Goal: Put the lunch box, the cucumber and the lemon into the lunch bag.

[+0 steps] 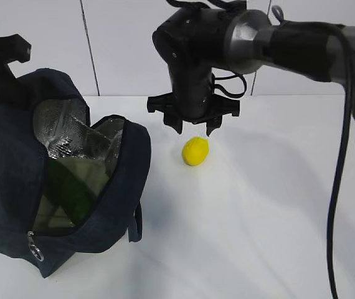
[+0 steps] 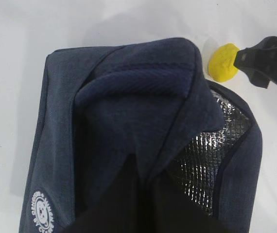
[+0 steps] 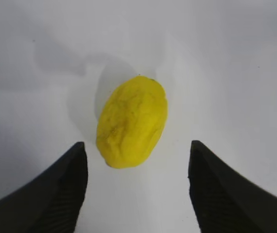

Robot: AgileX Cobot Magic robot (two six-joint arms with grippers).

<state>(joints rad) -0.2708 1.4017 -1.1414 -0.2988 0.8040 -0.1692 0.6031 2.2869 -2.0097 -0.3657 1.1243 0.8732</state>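
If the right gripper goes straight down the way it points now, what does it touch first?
Most likely the lemon. The right gripper hangs open just above it, jaws standing either side, with only the white table beneath. The exact height is hard to judge.

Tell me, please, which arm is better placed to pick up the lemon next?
Right: its open gripper hangs just above the lemon, while the left gripper is shut on the lunch bag.

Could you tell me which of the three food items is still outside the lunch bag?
The lemon: it lies on the white table under the open right gripper, while the cucumber and lunch box are inside the lunch bag.
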